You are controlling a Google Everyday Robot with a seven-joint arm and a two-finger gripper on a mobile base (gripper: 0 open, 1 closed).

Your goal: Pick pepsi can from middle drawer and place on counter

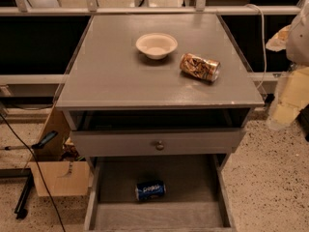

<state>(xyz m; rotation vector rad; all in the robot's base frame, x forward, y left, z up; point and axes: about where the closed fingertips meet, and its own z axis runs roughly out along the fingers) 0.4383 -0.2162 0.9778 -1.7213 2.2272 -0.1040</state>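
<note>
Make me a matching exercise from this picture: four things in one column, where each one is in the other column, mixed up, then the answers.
Things:
1. white bowl
2. pepsi can
3. gold-and-brown can
4. gripper

Places:
A. lying on its side in the open middle drawer
B. at the right edge of the view, beside the counter
C. lying on its side on the counter, right of the white bowl
D. upright on the counter, towards the back

Pairs: 1-D, 2-A, 3-C, 4-B.
</note>
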